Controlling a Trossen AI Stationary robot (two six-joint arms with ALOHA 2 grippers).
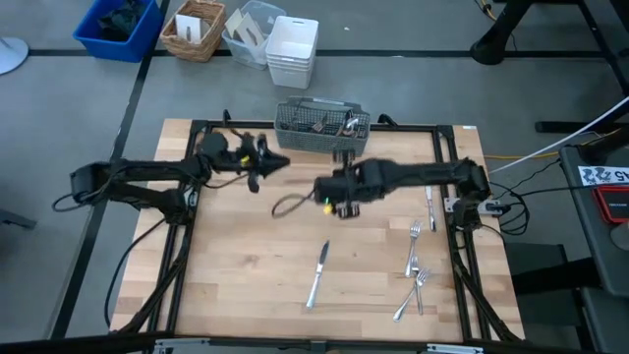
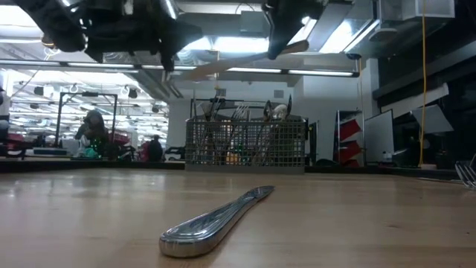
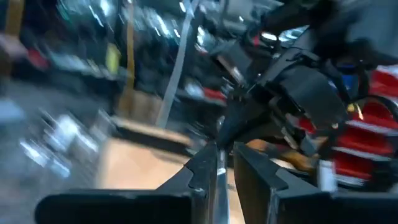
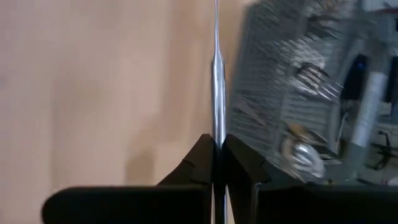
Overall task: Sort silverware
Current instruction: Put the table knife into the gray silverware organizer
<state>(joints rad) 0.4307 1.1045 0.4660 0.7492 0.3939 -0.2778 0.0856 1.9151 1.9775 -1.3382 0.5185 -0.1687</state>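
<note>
Though well stocked already in the caddy (image 1: 319,126), sorting only partway: right gripper (image 1: 340,205) clamped tight on a slim handle (image 4: 216,93) just before it, left gripper (image 1: 263,169) empty and slightly open, knife (image 1: 316,275) and several forks (image 1: 414,264) loose on the table (image 1: 236,285).

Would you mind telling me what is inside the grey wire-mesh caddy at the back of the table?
The caddy holds upright silverware: fork tines and a spoon bowl stick up above its rim. The mesh hides their lower ends, so I cannot count the pieces or tell how they are divided.
</note>
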